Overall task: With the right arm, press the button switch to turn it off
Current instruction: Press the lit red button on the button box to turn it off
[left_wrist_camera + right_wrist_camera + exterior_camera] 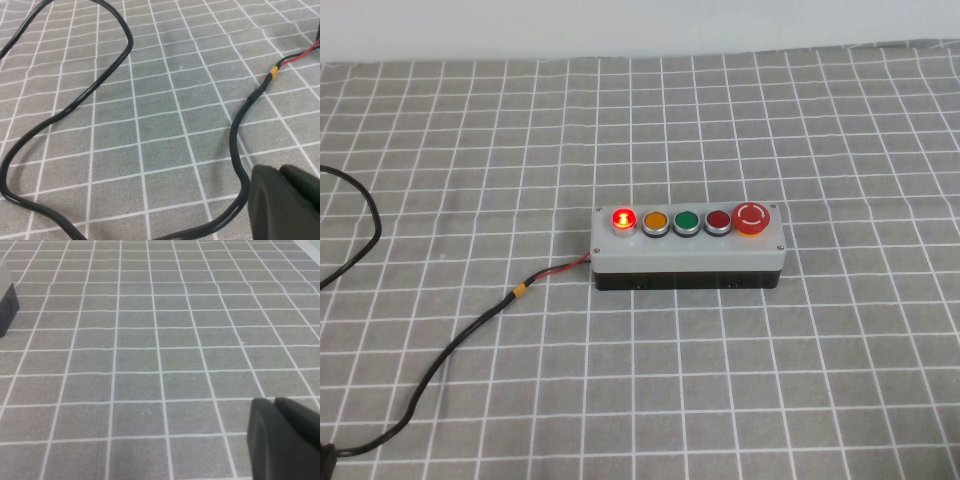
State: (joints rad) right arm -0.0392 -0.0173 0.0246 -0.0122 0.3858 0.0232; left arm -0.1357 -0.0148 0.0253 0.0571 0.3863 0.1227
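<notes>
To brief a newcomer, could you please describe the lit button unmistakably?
With the left end effector above the cable and the right end effector above bare cloth, a grey button box sits mid-cloth. Five buttons line its top; the lit button is the leftmost, nearest the cable, the only one glowing red.

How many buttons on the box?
5, in a row on the box: lit red button leftmost, then yellow, green, dark red, emergency stop rightmost. None hidden. Left gripper by the cable, right gripper over cloth.
</notes>
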